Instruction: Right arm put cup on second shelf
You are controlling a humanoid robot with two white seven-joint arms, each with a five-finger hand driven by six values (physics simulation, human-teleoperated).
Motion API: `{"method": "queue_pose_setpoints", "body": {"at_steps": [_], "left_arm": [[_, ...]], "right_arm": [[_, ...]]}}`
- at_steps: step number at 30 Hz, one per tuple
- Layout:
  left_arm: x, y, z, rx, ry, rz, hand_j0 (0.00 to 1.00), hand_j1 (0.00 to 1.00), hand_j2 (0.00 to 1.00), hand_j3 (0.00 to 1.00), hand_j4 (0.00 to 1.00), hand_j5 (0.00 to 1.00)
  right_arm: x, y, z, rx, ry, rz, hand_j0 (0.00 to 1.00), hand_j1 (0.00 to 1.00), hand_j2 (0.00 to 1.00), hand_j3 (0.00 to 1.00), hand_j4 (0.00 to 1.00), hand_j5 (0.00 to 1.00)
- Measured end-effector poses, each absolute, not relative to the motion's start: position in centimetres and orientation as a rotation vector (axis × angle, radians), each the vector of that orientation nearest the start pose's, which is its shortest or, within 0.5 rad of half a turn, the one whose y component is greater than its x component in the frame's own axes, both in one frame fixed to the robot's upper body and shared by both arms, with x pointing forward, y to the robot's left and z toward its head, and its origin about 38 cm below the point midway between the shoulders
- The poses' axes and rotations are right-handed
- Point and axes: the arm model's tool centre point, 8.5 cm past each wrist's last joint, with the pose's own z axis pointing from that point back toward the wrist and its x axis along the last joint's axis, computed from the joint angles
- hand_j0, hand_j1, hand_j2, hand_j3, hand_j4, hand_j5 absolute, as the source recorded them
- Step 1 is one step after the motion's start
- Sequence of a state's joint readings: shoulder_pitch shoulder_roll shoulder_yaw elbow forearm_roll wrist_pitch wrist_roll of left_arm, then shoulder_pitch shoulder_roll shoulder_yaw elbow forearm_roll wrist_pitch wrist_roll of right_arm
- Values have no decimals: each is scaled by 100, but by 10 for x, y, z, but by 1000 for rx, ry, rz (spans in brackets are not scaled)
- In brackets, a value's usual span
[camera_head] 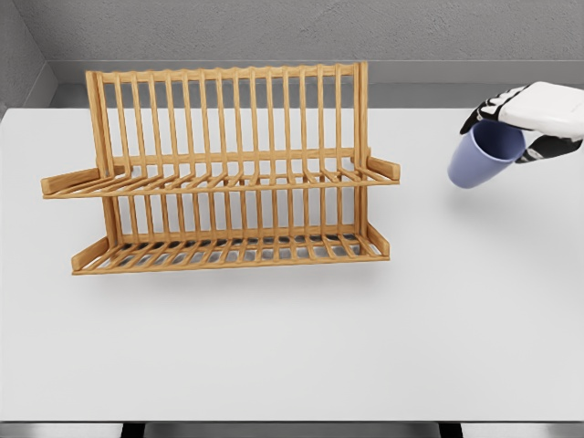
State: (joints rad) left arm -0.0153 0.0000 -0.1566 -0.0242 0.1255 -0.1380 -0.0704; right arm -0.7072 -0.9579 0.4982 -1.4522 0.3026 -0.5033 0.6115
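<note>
The right robot hand (pixel 525 123) gripped a smooth lavender cup (pixel 484 155), tilted, beside a slatted wooden rack (pixel 224 178) on the white desk (pixel 292 347).

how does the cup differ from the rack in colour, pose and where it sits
The cup is blue and solid-walled; the dish rack is tan wood made of open slats. The cup is tilted and held in the air by the right hand, right of the rack; the rack stands upright on the white table. The cup looks far smaller than the rack. Both rack shelves hold nothing.
</note>
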Motion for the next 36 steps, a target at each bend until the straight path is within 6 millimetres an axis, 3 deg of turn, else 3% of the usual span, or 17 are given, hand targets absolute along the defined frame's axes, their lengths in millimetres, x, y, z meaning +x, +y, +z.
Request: {"method": "queue_pose_setpoints", "body": {"at_steps": [10, 36], "left_arm": [[33, 264, -261, 11, -174, -45, 100, 100, 100, 100, 100, 100], [32, 264, -261, 11, -174, -45, 100, 100, 100, 100, 100, 100]], "right_arm": [[439, -363, 323, -673, -1395, 1961, 68, 68, 68, 68, 68, 68], [418, -320, 363, -738, -1547, 2067, 68, 68, 68, 68, 68, 68]]}}
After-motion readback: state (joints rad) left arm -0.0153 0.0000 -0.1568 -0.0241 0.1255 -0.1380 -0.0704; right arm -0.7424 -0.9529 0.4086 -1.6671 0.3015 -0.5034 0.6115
